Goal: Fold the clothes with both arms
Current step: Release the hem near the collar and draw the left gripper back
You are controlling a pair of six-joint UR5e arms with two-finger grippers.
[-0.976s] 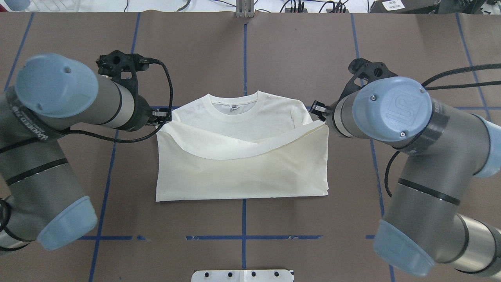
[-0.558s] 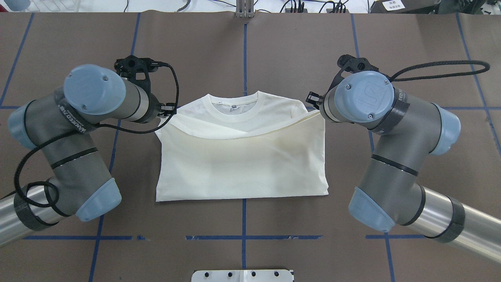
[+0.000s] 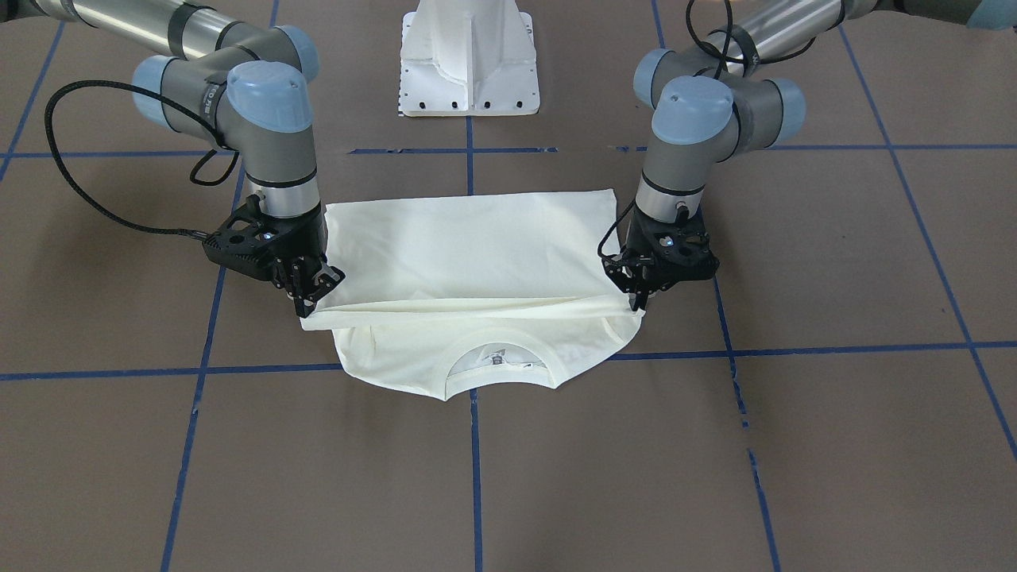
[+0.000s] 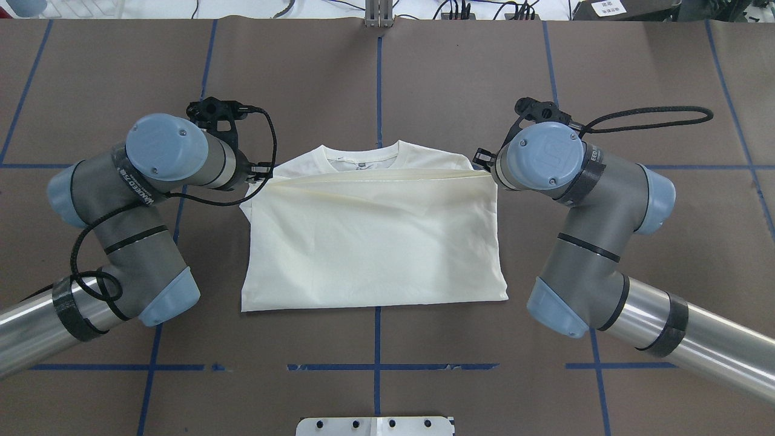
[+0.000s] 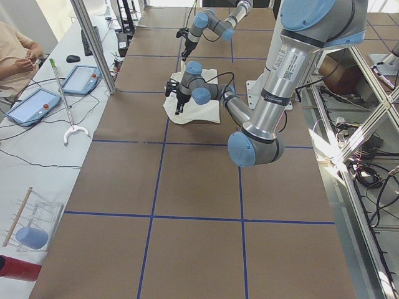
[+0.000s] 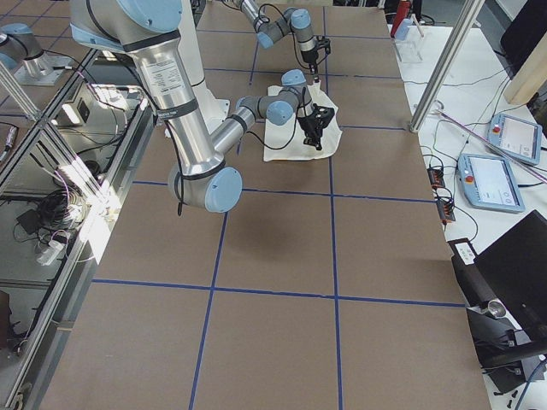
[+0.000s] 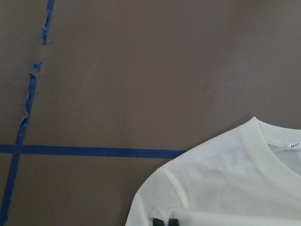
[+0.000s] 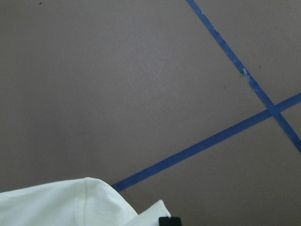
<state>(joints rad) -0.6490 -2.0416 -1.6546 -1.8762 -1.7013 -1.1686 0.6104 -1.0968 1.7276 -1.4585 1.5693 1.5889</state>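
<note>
While each hand is closed on one corner of the folded-over layer, the cream short-sleeved cotton T-shirt [image 3: 469, 246] lies plain side up at the middle of the front-facing view, on the brown table [image 3: 794, 445] with its blue tape lines. The right hand [image 3: 308, 295] pinches the corner at centre left of that frame and the left hand [image 3: 638, 300] the corner at centre right. The carried edge stretches between them, just above the ribbed neckline [image 3: 496, 361], which shows below it.

The likeliest fault is a crooked fold. If one hand runs ahead of the other or lets go first, the edge will probably land at a slant across the shoulders. The grips take in only a little thin cloth, so a corner could slip free and the layer fall short of the neckline. Pulling too far may also drag the lower layer and wrinkle it.

No container holds the shirt, which rests straight on the table. A clear plastic holder [image 5: 31, 224] at the lower left of the left-side view has something blue in it, and I cannot tell what.
</note>
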